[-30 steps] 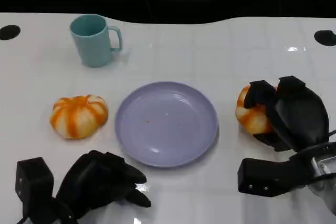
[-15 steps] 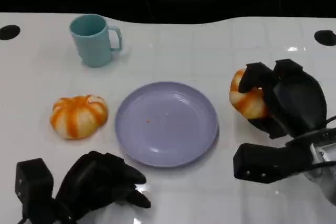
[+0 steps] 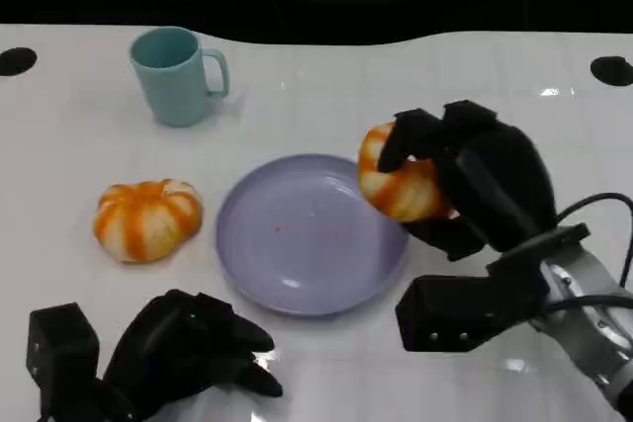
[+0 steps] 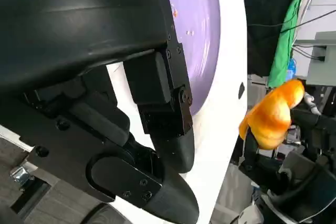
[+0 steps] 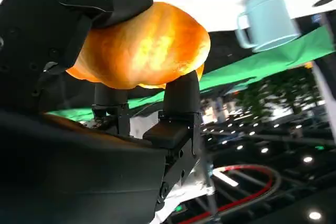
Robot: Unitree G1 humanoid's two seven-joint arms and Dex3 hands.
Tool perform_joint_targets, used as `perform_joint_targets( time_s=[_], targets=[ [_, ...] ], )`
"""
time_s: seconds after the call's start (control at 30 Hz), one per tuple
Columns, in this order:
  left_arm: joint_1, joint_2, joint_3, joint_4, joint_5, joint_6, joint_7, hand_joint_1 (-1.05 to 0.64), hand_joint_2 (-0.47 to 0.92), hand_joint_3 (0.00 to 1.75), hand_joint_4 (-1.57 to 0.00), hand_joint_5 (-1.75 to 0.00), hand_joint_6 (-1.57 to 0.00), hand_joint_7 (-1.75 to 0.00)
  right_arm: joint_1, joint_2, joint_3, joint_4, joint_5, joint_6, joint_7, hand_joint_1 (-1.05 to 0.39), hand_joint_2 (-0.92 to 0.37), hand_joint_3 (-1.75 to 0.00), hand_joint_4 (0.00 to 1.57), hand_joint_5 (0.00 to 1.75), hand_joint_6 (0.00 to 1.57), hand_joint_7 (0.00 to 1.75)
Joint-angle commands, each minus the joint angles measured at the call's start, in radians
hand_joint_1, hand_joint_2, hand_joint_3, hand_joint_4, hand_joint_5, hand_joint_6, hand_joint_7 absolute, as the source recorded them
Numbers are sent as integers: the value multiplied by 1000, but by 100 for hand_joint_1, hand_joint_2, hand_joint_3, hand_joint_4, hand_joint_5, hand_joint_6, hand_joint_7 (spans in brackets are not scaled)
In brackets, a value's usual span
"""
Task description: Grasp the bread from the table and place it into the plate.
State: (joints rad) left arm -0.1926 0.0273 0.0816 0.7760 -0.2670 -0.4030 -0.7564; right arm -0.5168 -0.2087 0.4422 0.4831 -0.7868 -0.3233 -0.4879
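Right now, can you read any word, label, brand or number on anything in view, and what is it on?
None: no readable text in any view.
The cup, the plate, and both breads, the one on the table and the one in the right robot hand, are unmarked.

Glossy orange-gold bread (image 3: 401,185) with pale cream stripes sits in the black right hand (image 3: 475,185); a second bread (image 3: 147,218) shows the same orange-and-cream ribbing. Lilac plate (image 3: 297,264), plain with tiny orange specks. Pale teal mug (image 3: 176,76). Black left hand (image 3: 188,353) over the gloss white table (image 3: 79,135)
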Motion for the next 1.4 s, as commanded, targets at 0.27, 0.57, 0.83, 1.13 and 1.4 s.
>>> perform_joint_targets(
  time_s=[0.27,0.57,0.83,1.13,1.4],
  targets=[
    [11,15,0,-5,5,-7,-6,-105,77,0,-157,-24,-157,-2,-109,60,30,117,40,-95,77,-16,-29,-140,98,175,76,172],
    [20,13,-5,-23,11,-2,8,-105,78,0,-157,-24,-157,-2,-149,96,53,227,51,-164,95,-16,-33,-137,94,175,73,171],
    [29,13,-7,-39,12,9,15,-105,77,0,-157,-24,-157,-2,-149,101,52,235,64,-154,165,-25,-51,-95,76,146,79,97],
    [36,10,-10,-58,12,24,22,-105,77,0,-157,-25,-157,-3,-112,73,54,121,55,-39,325,-69,-92,-26,29,66,37,14],
    [35,10,-10,-54,15,13,21,-105,77,0,-157,-26,-157,-3,-92,59,59,64,49,19,373,-82,-92,-32,13,52,24,4]
  ],
)
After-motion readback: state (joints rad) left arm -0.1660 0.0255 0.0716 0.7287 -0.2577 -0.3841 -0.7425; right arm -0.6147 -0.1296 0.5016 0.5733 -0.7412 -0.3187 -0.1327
